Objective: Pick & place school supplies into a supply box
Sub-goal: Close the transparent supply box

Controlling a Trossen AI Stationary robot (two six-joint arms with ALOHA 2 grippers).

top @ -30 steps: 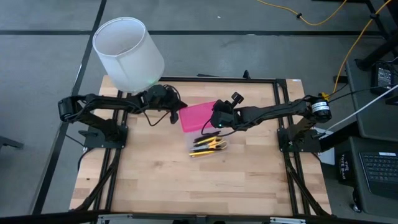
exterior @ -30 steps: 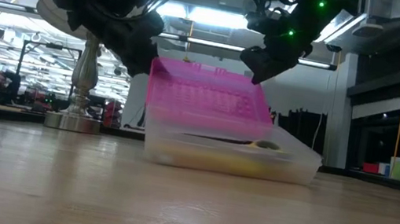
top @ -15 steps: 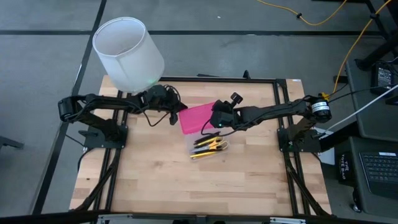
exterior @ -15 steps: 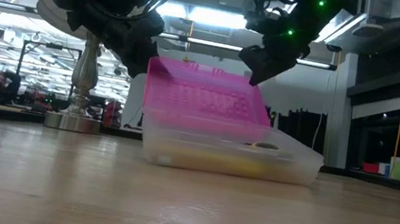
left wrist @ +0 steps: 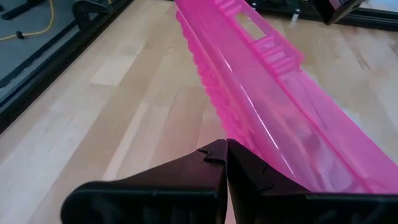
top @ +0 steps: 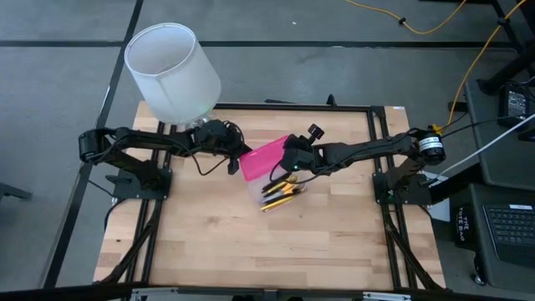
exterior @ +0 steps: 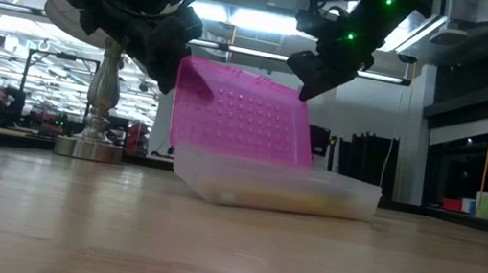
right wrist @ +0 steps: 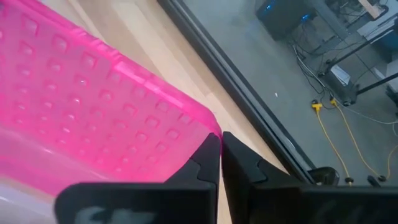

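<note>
supply box (exterior: 274, 165) on table (exterior: 227, 250) | pink lid raised | left gripper (exterior: 178, 44), right gripper (exterior: 304, 73) at its top corners

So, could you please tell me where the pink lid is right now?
In the high view the pink lid stands raised at the table's middle, over the clear base with the pens, between the left claw and the right claw.

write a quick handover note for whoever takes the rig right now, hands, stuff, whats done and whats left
Left hand: shut, at the pink lid's left end.
Right hand: shut, at the lid's right end, holding its edge.
Supply box: mid-table, lid raised and tilted, not closed.
Supplies: pens and yellow scissors lie in the clear base.
Done: supplies are in the box.
Left: probably bring the lid down and shut it, then pull both arms back.
</note>
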